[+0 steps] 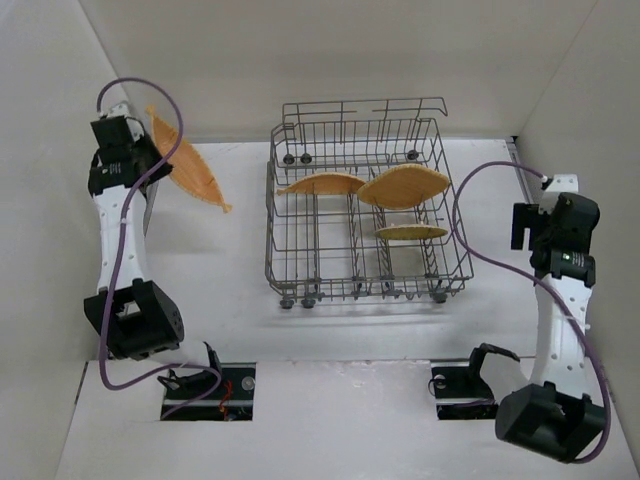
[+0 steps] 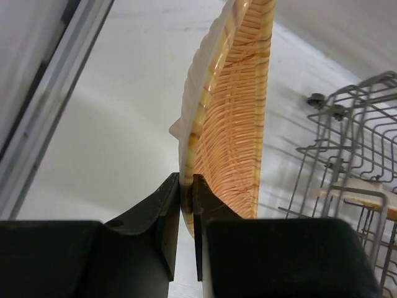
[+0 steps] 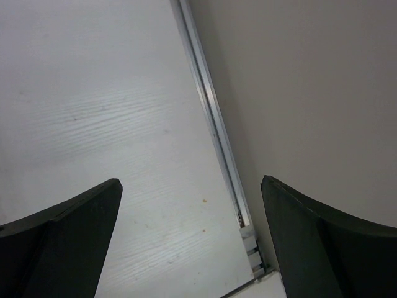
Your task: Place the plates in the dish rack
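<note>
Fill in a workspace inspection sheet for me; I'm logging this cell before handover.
Surface: white table, wood-grain finish.
Job's things: grey wire dish rack holds three orange woven plates; fourth orange woven plate held on edge, left of the rack.
Clutter: nothing seen.
Grippers: left fingers shut on its rim; right fingers open, empty.
Cables: purple cables loop along both arms.
Surroundings: white walls.

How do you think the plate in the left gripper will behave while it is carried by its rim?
The plate is probably stiff: it holds its curve though the left gripper pinches only its edge. It looks thin, so likely light. The glossy woven surface may be slippery, so it could pivot in that narrow pinch.
</note>
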Action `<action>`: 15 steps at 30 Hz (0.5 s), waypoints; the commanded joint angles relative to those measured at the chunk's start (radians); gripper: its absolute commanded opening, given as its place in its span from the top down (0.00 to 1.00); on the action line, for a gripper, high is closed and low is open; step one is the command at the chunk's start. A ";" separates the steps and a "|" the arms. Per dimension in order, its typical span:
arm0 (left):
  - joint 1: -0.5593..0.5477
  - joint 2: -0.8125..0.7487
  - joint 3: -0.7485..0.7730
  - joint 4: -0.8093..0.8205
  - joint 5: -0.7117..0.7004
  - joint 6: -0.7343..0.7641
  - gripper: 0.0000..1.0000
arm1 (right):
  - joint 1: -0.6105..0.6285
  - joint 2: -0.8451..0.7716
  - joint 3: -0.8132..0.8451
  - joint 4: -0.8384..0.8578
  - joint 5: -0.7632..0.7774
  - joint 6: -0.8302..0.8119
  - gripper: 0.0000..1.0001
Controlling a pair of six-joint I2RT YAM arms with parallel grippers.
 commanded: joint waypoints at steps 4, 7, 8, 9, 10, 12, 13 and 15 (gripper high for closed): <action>-0.290 -0.065 0.229 -0.077 -0.137 0.307 0.97 | -0.194 0.053 -0.021 0.037 -0.083 0.111 0.00; -0.498 -0.085 0.264 -0.063 -0.266 0.528 0.97 | -0.285 0.081 -0.020 0.035 -0.143 0.134 0.00; -0.561 -0.093 0.264 -0.050 -0.307 0.596 0.97 | -0.314 0.089 -0.020 0.035 -0.164 0.137 0.00; -0.615 -0.099 0.261 -0.034 -0.339 0.654 0.97 | -0.331 0.090 -0.023 0.035 -0.173 0.137 0.00; -0.657 -0.103 0.256 -0.024 -0.358 0.696 0.97 | -0.340 0.090 -0.026 0.037 -0.178 0.137 0.00; -0.746 -0.114 0.250 -0.002 -0.395 0.799 0.96 | -0.354 0.090 -0.035 0.040 -0.190 0.132 0.00; -0.784 -0.119 0.246 0.009 -0.409 0.843 0.96 | -0.356 0.086 -0.043 0.043 -0.192 0.131 0.00; -0.862 -0.126 0.232 0.030 -0.436 0.941 0.96 | -0.356 0.075 -0.056 0.049 -0.195 0.129 0.00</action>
